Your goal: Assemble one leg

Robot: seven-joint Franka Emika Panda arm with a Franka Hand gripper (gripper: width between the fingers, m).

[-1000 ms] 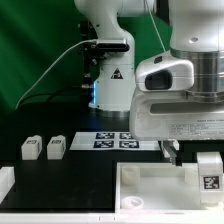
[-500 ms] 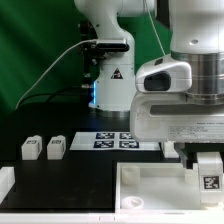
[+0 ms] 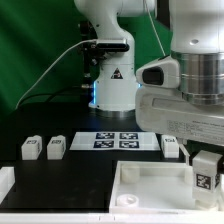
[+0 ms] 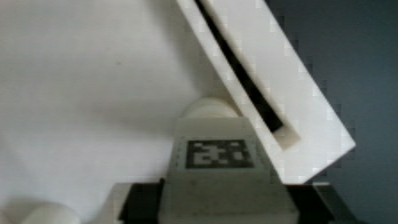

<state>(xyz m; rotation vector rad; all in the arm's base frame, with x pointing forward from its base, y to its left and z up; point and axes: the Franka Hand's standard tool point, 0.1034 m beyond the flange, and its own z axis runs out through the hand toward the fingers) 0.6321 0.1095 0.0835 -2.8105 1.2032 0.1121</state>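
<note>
Over the last second your gripper (image 3: pixel 204 166) has tilted and shifted slightly toward the exterior view's right. That has uncovered a small tagged block (image 3: pixel 171 146) behind the panel (image 3: pixel 150 186) — it looks like another of the legs. The leg (image 3: pixel 206 181) you are gripping has barely moved. It stands in the panel's corner on the exterior view's right.

The wrist view shows the fingers closed on the leg, one dark pad on each side, with its tag facing the camera and its tapered end pointing away. It appears to stand in the panel's corner socket.

My read is that you are in the screwing step: the leg already stands in its socket and is grasped to be turned. The next move calls for turning it in. The target socket is right under the leg, so go slowly.

No bins or trays are in view — the panel's sockets are the only receptacles. The one visible at the near corner (image 3: pixel 127 198) looks empty. Two spare legs (image 3: pixel 43 148) stand on the table close together, beside the marker board (image 3: pixel 120 140).
</note>
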